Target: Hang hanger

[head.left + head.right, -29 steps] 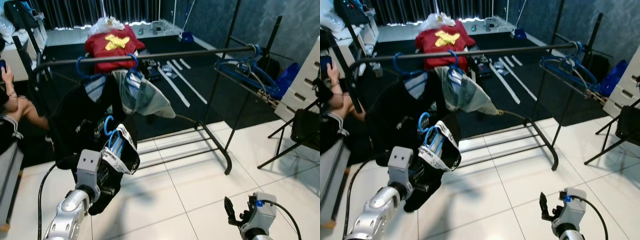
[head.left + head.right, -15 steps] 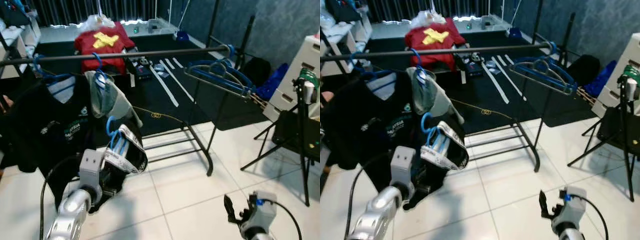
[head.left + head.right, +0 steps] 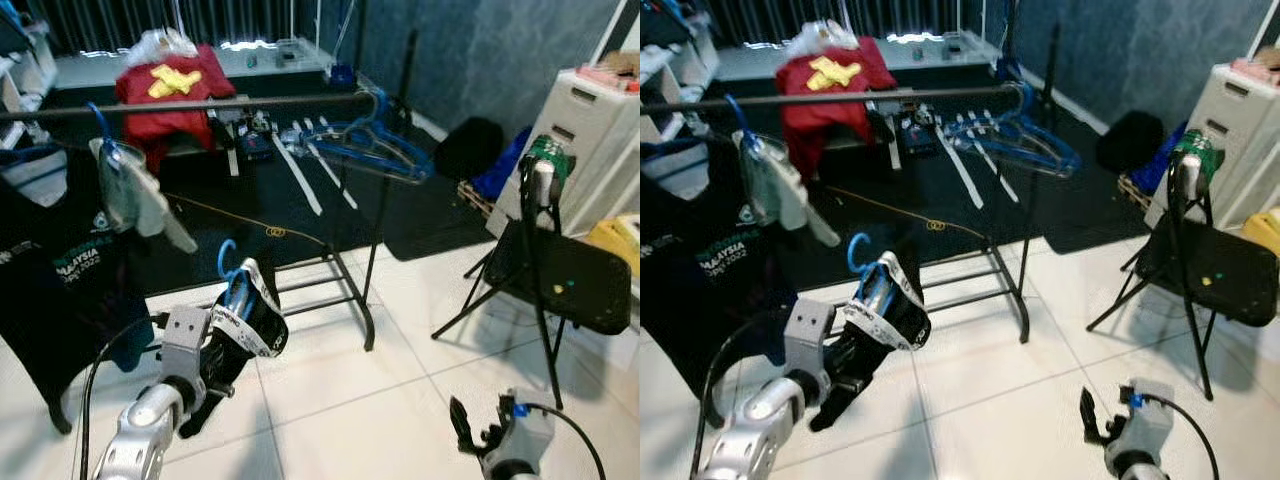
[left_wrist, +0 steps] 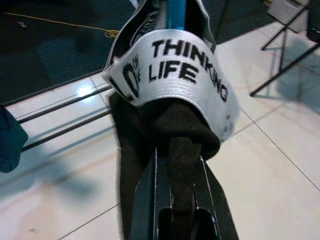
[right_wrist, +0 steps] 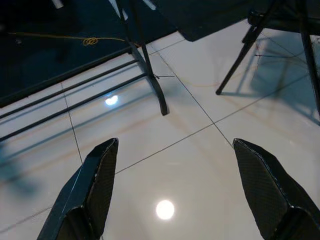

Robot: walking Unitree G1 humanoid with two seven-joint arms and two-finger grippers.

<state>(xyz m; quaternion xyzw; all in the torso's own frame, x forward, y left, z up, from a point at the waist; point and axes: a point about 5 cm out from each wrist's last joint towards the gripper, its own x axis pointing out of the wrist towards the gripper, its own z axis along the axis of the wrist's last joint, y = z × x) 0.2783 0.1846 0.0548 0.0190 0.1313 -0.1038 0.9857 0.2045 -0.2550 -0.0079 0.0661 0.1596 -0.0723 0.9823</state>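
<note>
**Lift the hook over the rail**

Below the rail (image 3: 200, 106), the left gripper (image 3: 222, 345) pinches a black garment (image 3: 245, 325) on its blue hanger (image 3: 228, 262); raise it, hook upright, toward bare rail; right gripper (image 5: 175, 185) idles, fingers spread.

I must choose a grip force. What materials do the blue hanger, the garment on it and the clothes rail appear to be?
The blue hanger in the left hand looks like glossy plastic: uniform colour, smooth curved hook. The garment looks like soft black fabric with a white printed band; it folds limply. The clothes rail seems dark painted metal tube, thin and straight.
</note>
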